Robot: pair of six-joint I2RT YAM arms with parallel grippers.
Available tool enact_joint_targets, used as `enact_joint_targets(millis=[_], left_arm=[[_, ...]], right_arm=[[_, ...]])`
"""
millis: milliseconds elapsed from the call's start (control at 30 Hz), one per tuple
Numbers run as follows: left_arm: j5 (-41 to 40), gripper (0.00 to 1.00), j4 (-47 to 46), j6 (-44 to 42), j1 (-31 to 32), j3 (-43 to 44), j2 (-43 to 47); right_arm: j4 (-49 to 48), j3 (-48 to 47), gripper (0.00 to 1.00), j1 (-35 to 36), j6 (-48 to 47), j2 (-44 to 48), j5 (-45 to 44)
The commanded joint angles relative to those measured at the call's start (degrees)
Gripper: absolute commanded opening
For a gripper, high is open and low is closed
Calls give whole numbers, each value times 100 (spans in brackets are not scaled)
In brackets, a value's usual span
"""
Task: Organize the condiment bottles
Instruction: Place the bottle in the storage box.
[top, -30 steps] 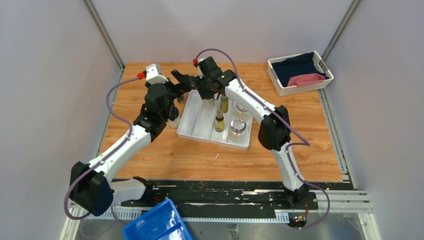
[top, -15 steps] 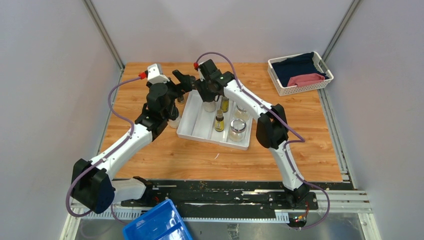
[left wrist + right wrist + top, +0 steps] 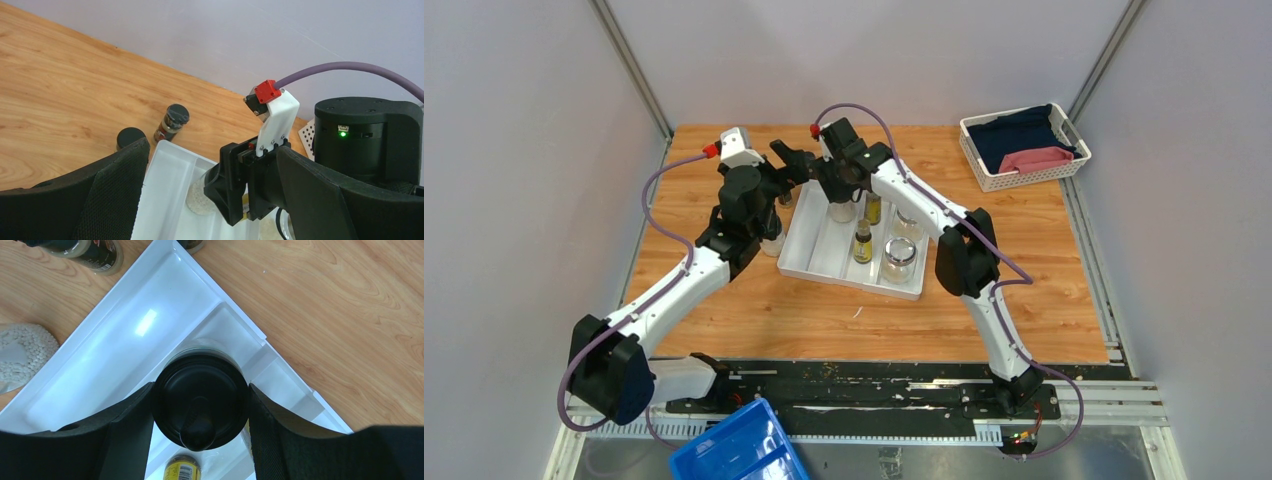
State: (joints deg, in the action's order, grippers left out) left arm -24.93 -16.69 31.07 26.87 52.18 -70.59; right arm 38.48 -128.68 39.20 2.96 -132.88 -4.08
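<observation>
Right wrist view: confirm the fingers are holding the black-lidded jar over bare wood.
Not quite. The fingers of the right gripper hold the black-lidded jar over the white tray, at the back end of its second compartment from the left, not over bare wood, as the right wrist view shows.

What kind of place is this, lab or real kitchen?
Probably a lab test cell: bare grey walls box in a wooden table, and the tray of bottles looks staged.

Right wrist: I see mainly the lid of the black-lidded jar (image 3: pixel 200 400); its body is mostly hidden beneath. Yellow-labelled bottle (image 3: pixel 182 471) cut by the bottom edge, a dark-capped container (image 3: pixel 97 252) by the top edge. Top view: right gripper (image 3: pixel 842 200) covers most of that jar; I cannot read labels.
</observation>
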Motion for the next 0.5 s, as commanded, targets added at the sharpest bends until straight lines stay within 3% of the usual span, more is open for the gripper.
enact_joint_targets(millis=[0,467], left_arm=[[-168,100,-177,-14,37,86,-65],[-170,100,-186,-18,37,64,-47]], right_arm=[[-113,-280,0,-64,-94,-71,85],[-189,-237,0,-68,-76,-123,192]])
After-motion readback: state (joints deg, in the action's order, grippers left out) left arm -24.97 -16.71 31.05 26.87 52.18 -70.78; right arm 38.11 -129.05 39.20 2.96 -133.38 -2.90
